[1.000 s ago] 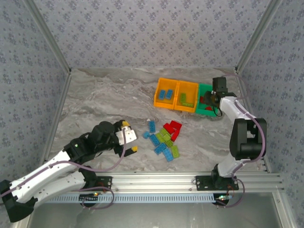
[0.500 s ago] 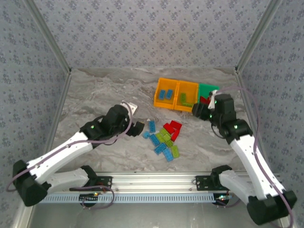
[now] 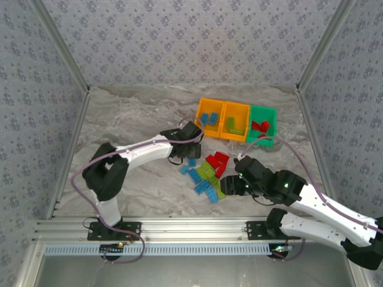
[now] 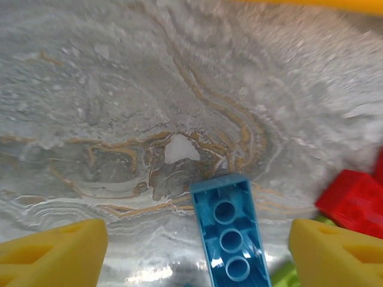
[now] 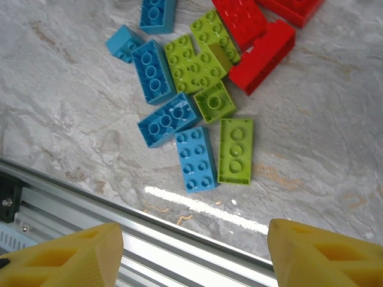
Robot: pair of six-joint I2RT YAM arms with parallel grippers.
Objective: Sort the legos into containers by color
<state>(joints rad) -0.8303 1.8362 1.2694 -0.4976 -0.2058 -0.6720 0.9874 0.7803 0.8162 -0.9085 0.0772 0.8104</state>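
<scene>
Currently the containers [image 3: 222, 122] sit at the far right of the table [image 3: 131, 119]. They are three joined bins, two orange and one green, and the row's long axis runs left to right. The left orange bin holds two blue bricks, the middle one lime pieces and the green one red pieces; I cannot count those last two.

The loose legos [image 3: 206, 173] lie in one cluster near the table's centre, pointing every which way. The right wrist view shows five blue, at least four lime and three red, some cut off by the frame edge.

The left claw [image 4: 198, 230] is released, its fingers straddling one blue brick [image 4: 230, 239] with clear gaps on both sides. This brick lies hollow side up with three tubes showing, and its long axis runs near to far.

The right claw [image 5: 194, 236] is spread wide and holds nothing. It hangs over the table's near edge by the rail [image 5: 90, 203], near the cluster.
</scene>
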